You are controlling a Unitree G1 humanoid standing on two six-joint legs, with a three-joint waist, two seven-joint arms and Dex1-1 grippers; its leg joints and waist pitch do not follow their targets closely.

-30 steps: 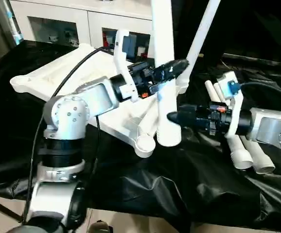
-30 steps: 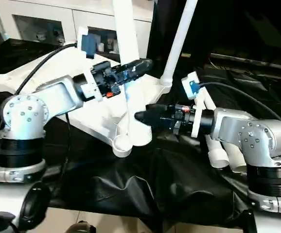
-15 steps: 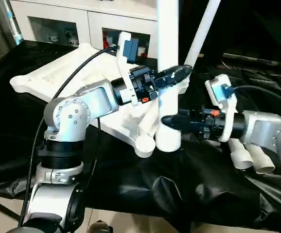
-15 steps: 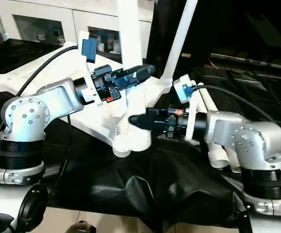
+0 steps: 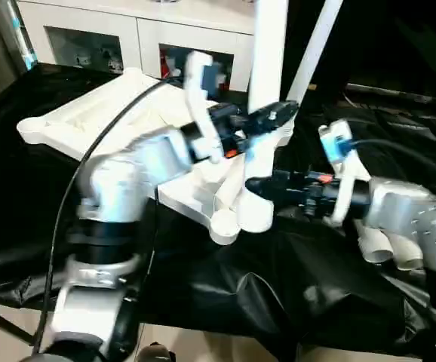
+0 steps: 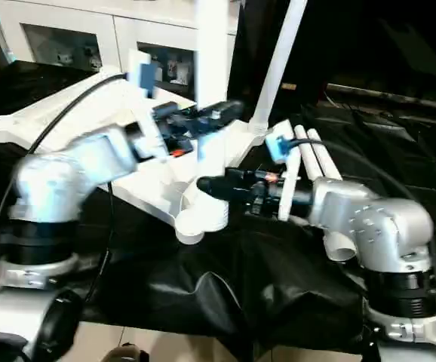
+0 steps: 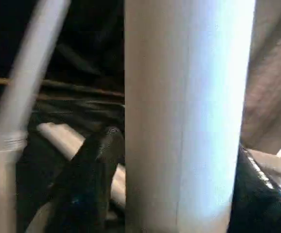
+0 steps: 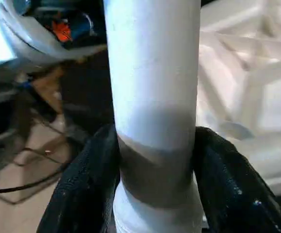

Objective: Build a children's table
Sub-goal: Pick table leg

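Note:
The white tabletop (image 5: 90, 113) lies underside up on the black cloth, with one leg (image 5: 317, 38) standing in its far corner socket. A second white leg (image 5: 267, 151) is held nearly upright. Its wide lower end hangs just beside the near corner socket (image 5: 224, 225). My left gripper (image 5: 274, 117) straddles this leg (image 7: 184, 121) higher up. My right gripper (image 5: 256, 185) is shut on the leg (image 8: 152, 73) near its lower end, with a finger (image 8: 87, 184) pressed against each side.
Two spare legs (image 6: 308, 154) lie on the black cloth (image 5: 278, 302) beyond my right forearm. White cabinets (image 5: 90, 30) stand behind the table. The cloth-covered bench edge runs along the front.
My right gripper has closed on the leg's lower part. The leg has shifted a little to the right and stands straighter. My left arm is in motion.

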